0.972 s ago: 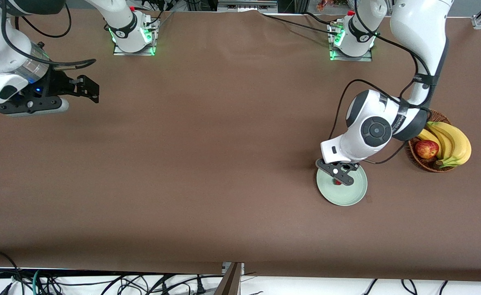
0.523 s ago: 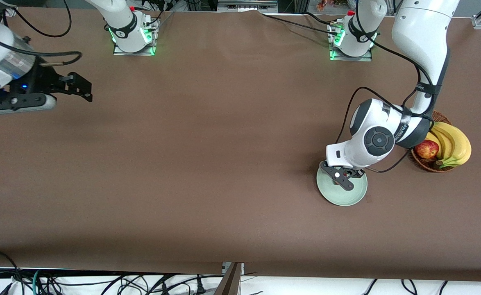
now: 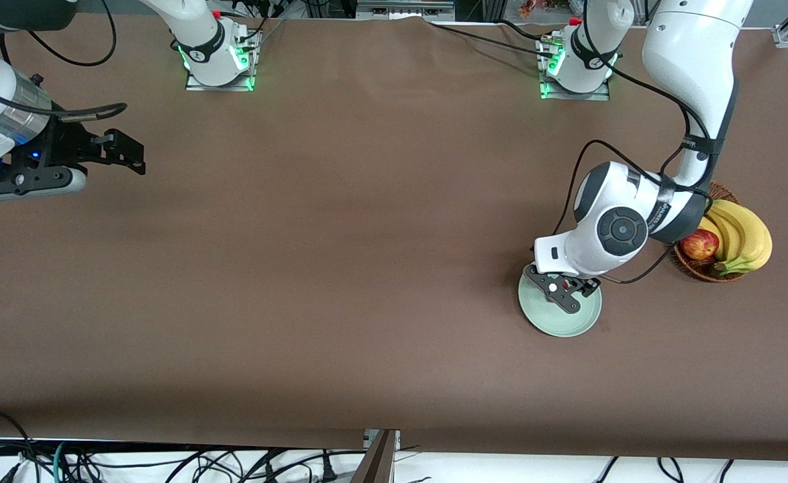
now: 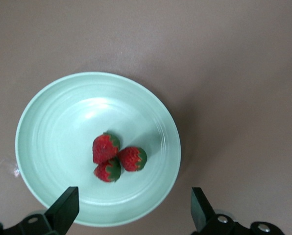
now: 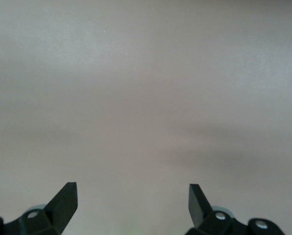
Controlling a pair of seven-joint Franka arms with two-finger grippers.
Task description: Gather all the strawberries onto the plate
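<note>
The pale mint-green plate (image 3: 575, 322) lies toward the left arm's end of the table. In the left wrist view three red strawberries (image 4: 115, 158) with green caps lie touching each other in the middle of the plate (image 4: 53, 127). My left gripper (image 3: 565, 287) hangs open and empty just above the plate; in its own view (image 4: 131, 208) its jaws stand wide apart over the plate's rim. In the front view only a red speck shows under it. My right gripper (image 3: 132, 151) is open and empty over bare table at the right arm's end, also in its own view (image 5: 132, 200).
A brown wicker basket (image 3: 703, 268) with a red-yellow apple (image 3: 698, 245) and bananas (image 3: 743, 235) stands beside the plate, at the left arm's end. Cables hang below the table's edge nearest the front camera.
My left gripper has opened and shifted slightly over the plate, off the strawberries. My right arm has drawn back toward the right arm's end of the table.
</note>
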